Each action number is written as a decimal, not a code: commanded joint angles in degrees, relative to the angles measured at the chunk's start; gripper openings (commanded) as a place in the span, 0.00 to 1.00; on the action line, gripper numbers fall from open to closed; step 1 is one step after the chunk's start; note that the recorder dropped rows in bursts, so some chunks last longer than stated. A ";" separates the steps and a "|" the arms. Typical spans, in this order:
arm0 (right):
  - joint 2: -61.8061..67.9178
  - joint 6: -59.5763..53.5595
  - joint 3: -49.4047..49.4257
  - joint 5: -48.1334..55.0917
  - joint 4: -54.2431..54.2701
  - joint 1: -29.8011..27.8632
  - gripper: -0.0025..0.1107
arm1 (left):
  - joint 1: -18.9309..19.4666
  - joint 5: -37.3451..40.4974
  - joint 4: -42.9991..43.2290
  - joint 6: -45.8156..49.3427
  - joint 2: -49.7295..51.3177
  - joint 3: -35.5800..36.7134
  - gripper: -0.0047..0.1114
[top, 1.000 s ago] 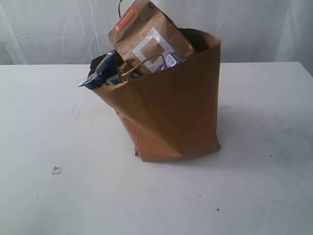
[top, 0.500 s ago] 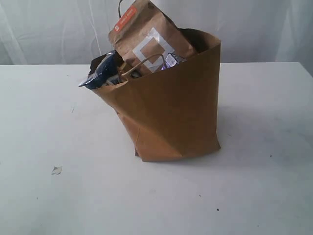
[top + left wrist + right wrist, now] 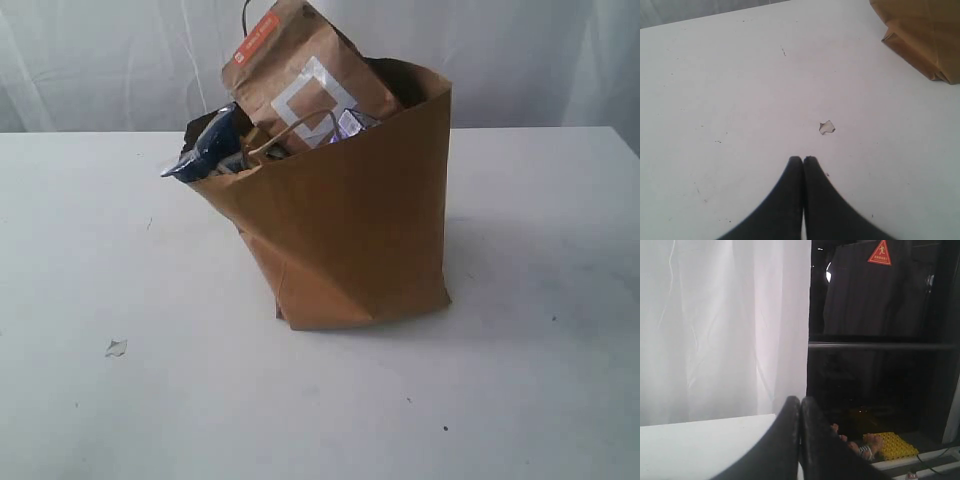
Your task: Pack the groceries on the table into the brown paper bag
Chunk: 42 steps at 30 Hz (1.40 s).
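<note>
On the left of the white surface lies a small pale scrap, well apart from everything else. The left wrist view shows the same scrap just beyond the left tool, whose two dark fingers are pressed together tip to tip with nothing between them. A bottom corner of the brown paper bag sits at the edge of that view. Further right, near the middle of the surface, the bag stands upright but creased, dented inward low on its left side, its mouth wider than its base. Over the bag's left rim pokes the end of the long printed packet, dark blue and tilted outward. Beside it a twisted paper-cord handle arches above the rim. Behind that the kraft pouch with its orange strip rises tilted out of the mouth. A small purple-and-white corner, too little to identify, shows just right of the pouch's base. The right tool is outside the exterior view. Its wrist view shows its fingers closed against each other and empty, facing a white curtain and a dark pane with a red triangular sign.
</note>
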 commanded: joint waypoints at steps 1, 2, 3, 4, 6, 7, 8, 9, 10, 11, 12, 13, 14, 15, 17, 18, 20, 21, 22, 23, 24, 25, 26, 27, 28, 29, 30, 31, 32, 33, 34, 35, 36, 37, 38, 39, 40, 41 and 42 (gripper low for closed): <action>-0.10 -2.67 0.27 -3.07 0.43 0.16 0.02 | 0.05 -0.25 -0.53 -0.16 -0.25 0.22 0.04; -0.10 -3.09 0.59 -4.81 -0.07 0.16 0.02 | 0.05 -0.25 -0.53 -0.16 -0.25 0.22 0.04; -0.10 -3.38 1.58 -7.82 -0.18 0.16 0.02 | 0.05 -0.25 -0.53 -0.16 -0.25 0.22 0.04; -0.10 -3.26 2.81 -10.95 -1.11 0.16 0.02 | 0.05 -0.25 -0.53 -0.16 -0.25 0.22 0.04; -0.10 -2.43 7.69 -22.45 -3.92 0.16 0.02 | 0.05 -0.25 -0.53 -0.16 -0.25 0.22 0.04; -0.10 -0.66 10.67 -28.41 -5.09 0.16 0.02 | 0.05 -0.25 -0.53 -0.16 -0.25 0.22 0.04; -0.10 1.83 13.81 -33.77 -6.01 0.16 0.02 | 0.05 -0.25 -0.53 -0.16 -0.25 0.22 0.04; -0.10 4.35 17.02 -38.13 -6.25 0.16 0.02 | 0.05 -0.25 -0.53 -0.16 -0.25 0.22 0.04; -0.10 6.73 20.37 -41.52 -6.10 0.16 0.02 | 0.05 -0.25 -0.53 -0.16 -0.25 0.22 0.04; -0.10 8.31 23.10 -43.76 -5.43 0.16 0.02 | 0.05 -0.25 -0.53 -0.16 -0.25 0.22 0.04; -0.10 9.09 26.67 -46.30 -2.73 0.16 0.02 | 0.05 -0.25 -0.53 -0.16 -0.25 0.22 0.04; -0.10 8.40 30.25 -48.54 1.09 0.16 0.02 | 0.05 -0.25 -0.53 -0.16 -0.25 0.22 0.04; -0.10 6.85 32.89 -50.16 4.04 0.16 0.02 | 0.05 -0.25 -0.53 -0.16 -0.25 0.22 0.04; -0.10 3.32 35.90 -52.17 7.72 0.16 0.02 | 0.05 -0.25 -0.53 -0.16 -0.25 0.22 0.04; -0.10 -9.15 41.35 -56.04 15.71 0.16 0.02 | 0.05 -0.25 -0.53 -0.16 -0.25 0.22 0.04; -0.10 -16.06 43.89 -57.41 20.09 0.16 0.02 | 0.05 -0.25 -0.53 -0.16 -0.25 0.22 0.04; -0.10 -23.90 45.75 -58.86 29.11 0.16 0.02 | 0.05 -0.25 -0.53 -0.16 -0.25 0.22 0.04; -0.10 -26.81 45.75 -54.55 32.28 0.05 0.02 | 0.05 -0.25 -0.53 -0.16 -0.25 0.22 0.04; -0.10 -29.54 45.75 -51.32 32.48 0.05 0.02 | 0.05 -0.25 -0.53 -0.16 -0.25 0.22 0.04; -0.10 -31.12 45.75 -49.96 31.52 0.05 0.02 | 0.05 -0.25 -0.53 -0.16 -0.25 0.22 0.04; -0.10 -31.47 45.75 -48.14 29.80 0.05 0.02 | 0.05 -0.25 -0.53 -0.16 -0.25 0.22 0.04; -0.10 -31.00 45.75 -45.91 28.04 0.05 0.02 | 0.05 -0.25 -0.53 -0.16 -0.25 0.22 0.04; -0.10 -29.38 45.75 -43.93 26.30 0.05 0.02 | 0.05 -0.25 -0.53 -0.16 -0.25 0.22 0.04; -0.10 -26.61 45.75 -40.62 24.22 0.05 0.02 | 0.05 -0.25 -0.53 -0.16 -0.25 0.22 0.04; -0.10 -19.78 45.75 -30.74 19.63 0.05 0.02 | 0.05 -0.25 -0.53 -0.16 -0.25 0.22 0.04; -0.10 -16.64 45.75 -24.19 17.19 0.05 0.02 | 0.05 -0.25 -0.53 -0.16 -0.25 0.22 0.04; -0.10 -15.48 45.75 -21.80 14.48 0.05 0.02 | 0.05 -0.25 -0.53 -0.16 -0.25 0.22 0.04; -0.10 -15.48 45.75 -21.80 14.48 0.05 0.02 | 0.05 -0.25 -0.53 -0.16 -0.25 0.22 0.04; -0.10 -15.48 45.75 -21.80 14.60 0.05 0.02 | 0.05 -0.25 -0.53 -0.16 -0.25 0.22 0.04; -0.10 -15.48 45.75 -21.80 14.60 0.05 0.02 | 0.05 -0.25 -0.53 -0.16 -0.25 0.22 0.04; -0.10 -15.48 45.75 -21.80 14.60 0.05 0.02 | 0.05 -0.25 -0.53 -0.16 -0.25 0.22 0.04; -0.10 -15.48 45.75 -21.80 14.60 0.05 0.02 | 0.05 -0.25 -0.53 -0.16 -0.25 0.22 0.04; -0.10 -15.48 45.75 -21.80 14.60 0.05 0.02 | 0.05 -0.25 -0.53 -0.16 -0.25 0.22 0.04; -0.10 -15.48 45.75 -21.80 14.60 0.05 0.02 | 0.05 -0.25 -0.53 -0.16 -0.25 0.22 0.04; -0.10 -15.48 45.75 -21.93 14.60 0.05 0.02 | 0.05 -0.25 -0.53 -0.16 -0.25 0.22 0.04; -0.10 -15.48 45.75 -21.92 14.60 0.05 0.02 | 0.05 -0.25 -0.53 -0.16 -0.25 0.22 0.04; -0.10 -15.48 45.75 -21.92 14.60 0.05 0.02 | 0.05 -0.25 -0.53 -0.16 -0.25 0.22 0.04; -0.10 -15.48 45.75 -21.92 14.60 0.05 0.02 | 0.05 -0.25 -0.53 -0.16 -0.25 0.22 0.04; -0.10 -14.98 45.75 -22.49 14.73 0.05 0.02 | 0.05 -0.25 -0.53 -0.16 -0.25 0.22 0.04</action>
